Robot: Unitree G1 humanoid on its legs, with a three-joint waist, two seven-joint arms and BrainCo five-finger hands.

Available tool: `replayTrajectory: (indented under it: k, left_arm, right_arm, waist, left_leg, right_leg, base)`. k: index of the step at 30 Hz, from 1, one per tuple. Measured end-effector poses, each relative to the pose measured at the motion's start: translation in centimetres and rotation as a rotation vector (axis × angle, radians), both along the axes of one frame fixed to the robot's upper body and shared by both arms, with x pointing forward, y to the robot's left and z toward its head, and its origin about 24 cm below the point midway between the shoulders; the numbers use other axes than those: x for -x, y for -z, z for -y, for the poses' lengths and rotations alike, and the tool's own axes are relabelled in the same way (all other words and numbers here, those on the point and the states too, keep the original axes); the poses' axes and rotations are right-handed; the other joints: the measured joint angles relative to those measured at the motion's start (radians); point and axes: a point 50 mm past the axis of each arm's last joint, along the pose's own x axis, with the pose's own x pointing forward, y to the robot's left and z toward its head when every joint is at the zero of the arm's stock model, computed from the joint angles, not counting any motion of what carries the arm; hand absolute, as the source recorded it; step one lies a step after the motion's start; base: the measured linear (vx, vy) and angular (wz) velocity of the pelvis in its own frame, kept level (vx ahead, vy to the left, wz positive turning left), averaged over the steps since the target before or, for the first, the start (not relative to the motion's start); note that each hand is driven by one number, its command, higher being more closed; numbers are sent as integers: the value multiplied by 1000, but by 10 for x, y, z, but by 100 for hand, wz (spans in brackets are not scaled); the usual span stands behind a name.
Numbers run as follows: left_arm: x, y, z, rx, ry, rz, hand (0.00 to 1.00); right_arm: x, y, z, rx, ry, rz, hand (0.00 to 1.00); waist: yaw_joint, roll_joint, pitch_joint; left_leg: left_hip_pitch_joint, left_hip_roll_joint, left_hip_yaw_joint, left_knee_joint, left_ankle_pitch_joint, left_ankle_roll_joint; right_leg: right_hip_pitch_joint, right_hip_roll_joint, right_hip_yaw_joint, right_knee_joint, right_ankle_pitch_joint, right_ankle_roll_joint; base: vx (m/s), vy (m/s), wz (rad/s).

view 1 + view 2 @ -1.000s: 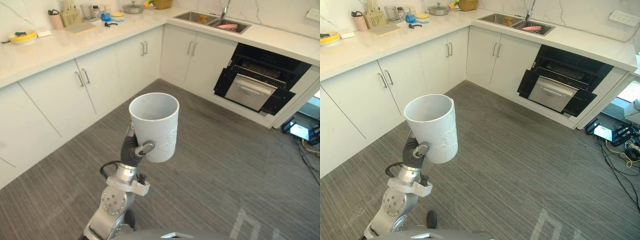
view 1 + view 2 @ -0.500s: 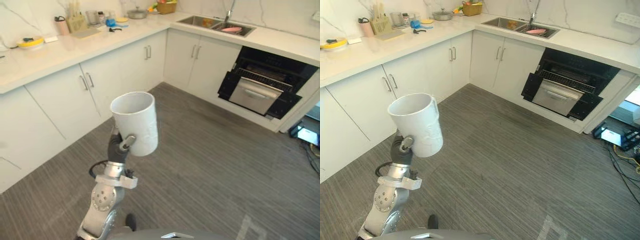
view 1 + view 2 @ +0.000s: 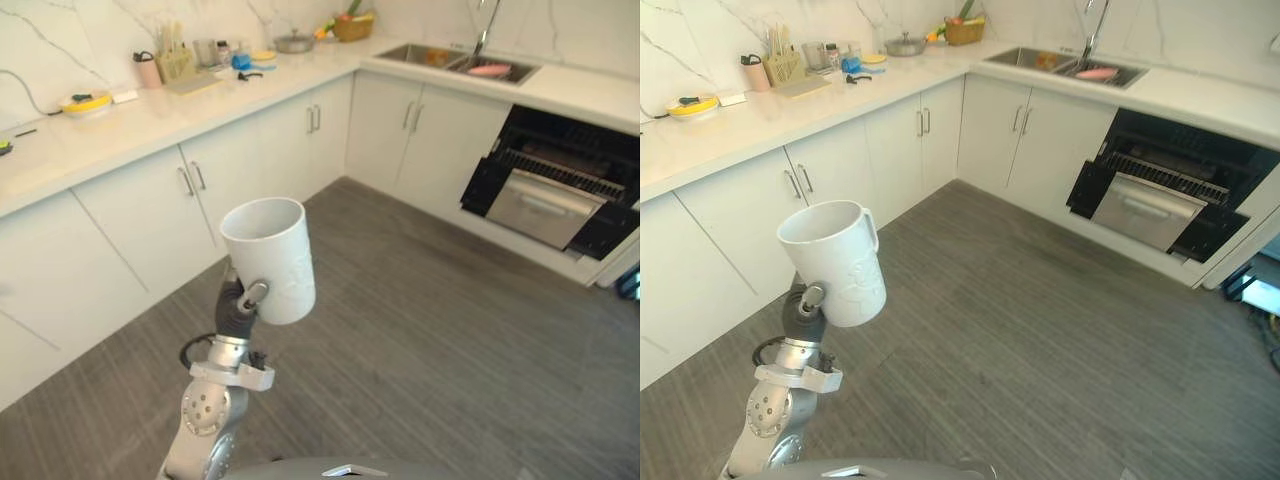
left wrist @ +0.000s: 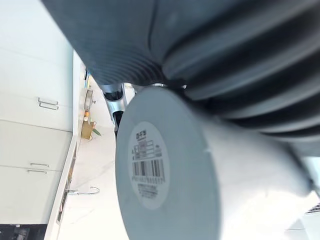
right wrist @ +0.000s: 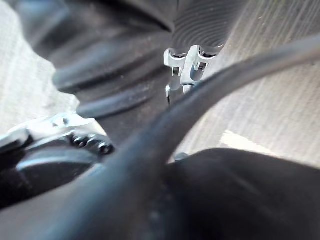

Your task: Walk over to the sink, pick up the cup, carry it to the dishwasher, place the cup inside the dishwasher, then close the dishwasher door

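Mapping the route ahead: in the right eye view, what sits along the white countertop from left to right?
Yellow dish → pink bottle with a dark lid → silver lidded pot → woven basket → steel sink holding a pink plate.

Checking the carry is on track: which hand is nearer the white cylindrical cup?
Left. The left hand is curled round the white cylindrical cup, holding it up; the right hand is apart from it, seen against the grey floor.
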Motion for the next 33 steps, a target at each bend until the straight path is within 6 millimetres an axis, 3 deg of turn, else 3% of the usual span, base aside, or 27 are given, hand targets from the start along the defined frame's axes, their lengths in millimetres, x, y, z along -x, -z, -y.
replayTrajectory:
  k: [2,4,7,8,10,12,13,14,15,16,18,19,20,22,24,26,27,28,29,31,32,33]
  left_arm:
    - [-7,-3,2,-7,9,20,100]
    - [-16,-5,5,-13,31,29,100]
    - [-20,-6,10,3,82,25,100]
    - [-19,-6,13,18,97,14,100]
    - [-16,-9,18,33,125,20,100]
    - [-12,-10,23,43,144,26,100]
    - [-12,-8,25,53,143,16,100]
    - [-8,-6,27,61,142,2,100]
    - [-6,-5,28,73,136,-6,100]
    - [-5,-4,35,90,143,-18,100]
    - [-3,-7,42,130,140,-18,100]
    - [-4,-9,43,111,127,3,100]
    - [-4,-10,43,103,120,11,100]
    - [-4,-9,40,97,95,11,100]
    - [-5,-10,38,103,84,20,100]
    - [-7,-9,31,113,60,19,100]
    - [-5,-6,27,114,52,1,100]
    - [-4,-4,25,111,44,-8,100]
    - [0,0,23,107,34,-29,100]
    - [6,5,23,95,44,-56,100]
    - [9,10,21,55,64,-69,100]
    - [9,9,21,34,87,-56,100]
  right_arm:
    - [0,2,-9,1,23,9,0]
    - [-1,2,-10,8,45,19,0]
    - [-3,-2,-5,13,102,69,0]
    - [-1,-3,-3,13,117,78,0]
    - [-5,-4,-3,5,107,102,0]
    - [-7,-5,-4,3,94,99,0]
    - [-8,-5,-2,6,91,102,0]
    - [-9,-8,3,7,85,113,0]
    - [-12,-10,7,10,67,130,0]
    - [-16,-12,11,15,51,135,0]
    - [-14,-16,16,24,42,119,0]
    - [-15,-17,17,34,38,110,0]
    - [-15,-17,17,36,23,98,0]
    - [-9,-16,13,47,-11,62,0]
    - [-2,-15,11,51,-37,38,0]
    - [1,-15,10,60,-68,25,0]
    - [1,-14,8,63,-76,19,0]
    - [3,-14,7,65,-73,13,0]
    - [5,-13,7,67,-68,3,0]
    - [9,-12,6,69,-69,-12,0]
    - [11,-9,-3,70,-48,-23,0]
    - [13,-8,-8,84,-23,-27,0]
  waist:
    - [-10,-25,-4]
    - [-8,-32,-1]
    - [-6,10,24]
    - [-4,30,30]
    - [-9,33,32]
    - [-3,10,31]
    - [-5,27,31]
    - [-15,36,24]
    - [-22,59,8]
    - [-37,79,4]
    - [-35,105,-7]
    - [-38,106,2]
    - [-32,107,10]
    - [-1,77,27]
    - [42,62,30]
    - [65,52,38]
    - [77,43,44]
    - [82,37,47]
    - [93,33,46]
    - [103,38,41]
    - [92,-13,30]
    - [81,-39,17]
  left_leg:
    - [18,21,-24,2,-23,1]
    - [28,21,-40,5,-40,3]
    - [47,51,-57,100,-142,2]
    - [48,78,-65,162,-203,-13]
    - [52,108,-73,259,-299,-38]
    - [116,126,-70,316,-409,-78]
    - [141,144,-70,310,-432,-84]
    - [195,175,-65,259,-441,-83]
    - [227,186,-68,251,-417,-77]
    - [190,208,-72,365,-369,-46]
    - [63,257,-71,642,-175,-106]
    - [-30,289,-61,832,5,-111]
    - [-99,306,-41,964,11,-100]
    - [-230,302,25,1097,-32,-61]
    - [-322,296,101,1005,-106,-56]
    - [-381,256,160,709,-149,-60]
    - [-371,199,140,477,-116,-76]
    - [-362,171,116,365,-84,-86]
    - [-340,125,55,191,-10,-102]
    - [-325,107,-13,178,151,-83]
    - [-318,94,14,246,102,-59]
    - [-319,88,24,290,49,-55]
  right_leg:
    - [-41,47,-11,-72,-108,7]
    - [-108,62,-21,-161,-121,9]
    - [-202,56,-4,-288,-52,29]
    - [-224,57,1,-356,-8,31]
    - [-250,58,3,-428,42,37]
    - [-231,61,19,-459,76,13]
    - [-236,73,20,-426,135,18]
    - [-237,105,15,-372,147,29]
    - [-238,127,13,-336,150,30]
    - [-234,146,4,-295,118,13]
    - [-187,184,-12,-302,54,-16]
    - [-131,209,-7,-323,17,-38]
    - [-81,227,-7,-346,-2,-52]
    - [60,241,2,-429,-27,-84]
    - [150,248,16,-499,-24,-89]
    - [222,248,64,-554,-29,-95]
    - [247,237,118,-565,-34,-97]
    - [259,230,141,-569,-43,-91]
    - [282,228,190,-569,-78,-79]
    - [333,235,266,-556,-162,-63]
    - [349,209,299,-526,-185,-55]
    - [342,193,316,-485,-178,-43]
  base:
    - [217,-13,25]
    - [206,-28,24]
    - [255,-60,21]
    - [384,-161,16]
    - [445,-230,11]
    - [523,-336,-3]
    - [573,-370,0]
    - [471,-271,2]
    - [695,-429,4]
    - [578,-354,-5]
    - [599,-319,-9]
    - [617,-278,-1]
    - [715,-333,-4]
    - [515,-226,-12]
    - [580,-218,-31]
    - [590,-96,-63]
    - [599,-8,-87]
    - [684,92,-115]
    - [570,126,-127]
    - [575,185,-121]
    - [577,188,-68]
    - [679,197,-42]
